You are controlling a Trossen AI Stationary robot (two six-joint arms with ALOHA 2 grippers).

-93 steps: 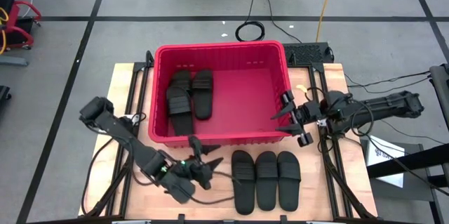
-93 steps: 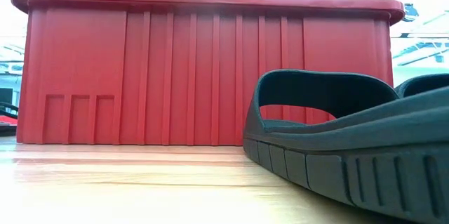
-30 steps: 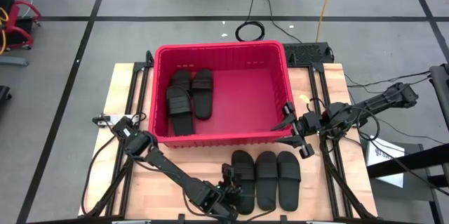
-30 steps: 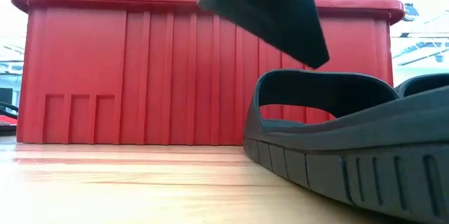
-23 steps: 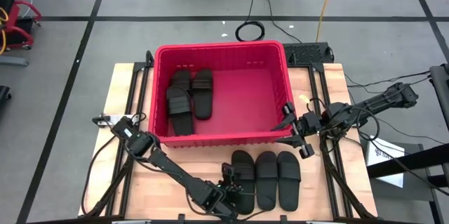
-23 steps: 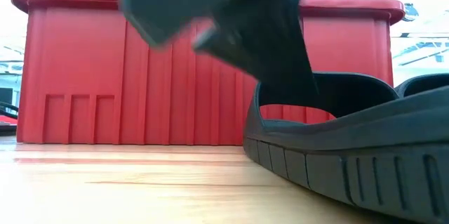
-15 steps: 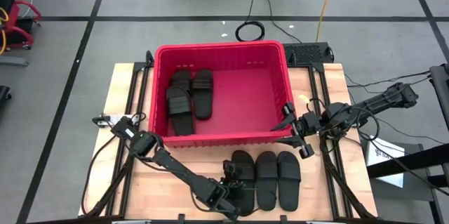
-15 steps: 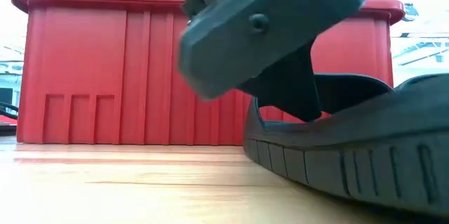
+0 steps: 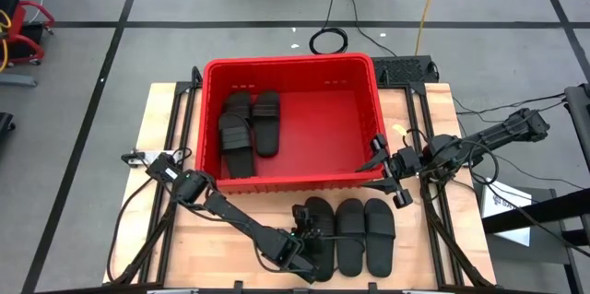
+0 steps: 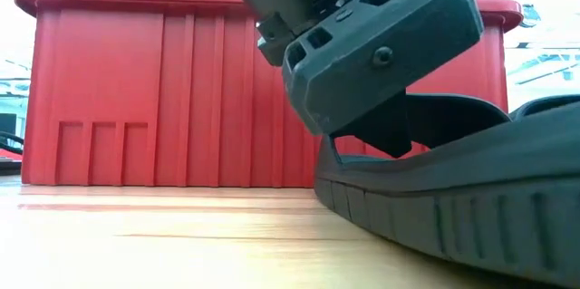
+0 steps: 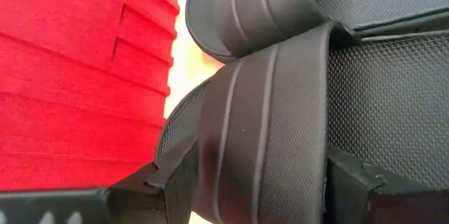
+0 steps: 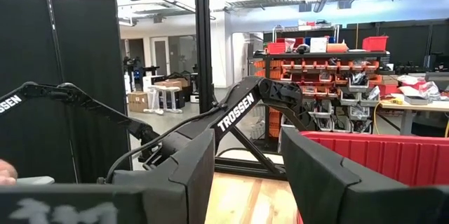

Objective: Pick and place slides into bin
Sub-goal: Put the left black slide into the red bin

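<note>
From above, the left gripper (image 9: 309, 239) sits low on the leftmost of three slides (image 9: 318, 236) lined up before the red bin (image 9: 369, 100), which holds more slides (image 9: 243, 131); the right gripper (image 9: 384, 170) waits, fingers apart, beside its right wall. Table level: bin wall blocks everything behind. Left wrist: fingers (image 11: 365, 182) spread, straddling the ribbed strap (image 11: 266, 126).

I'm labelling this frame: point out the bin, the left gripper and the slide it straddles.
bin (image 9: 288, 181): high view, front rim.
left gripper (image 9: 308, 236): high view, between its fingertips.
slide (image 11: 266, 126): left wrist view, ribbed strap.
</note>
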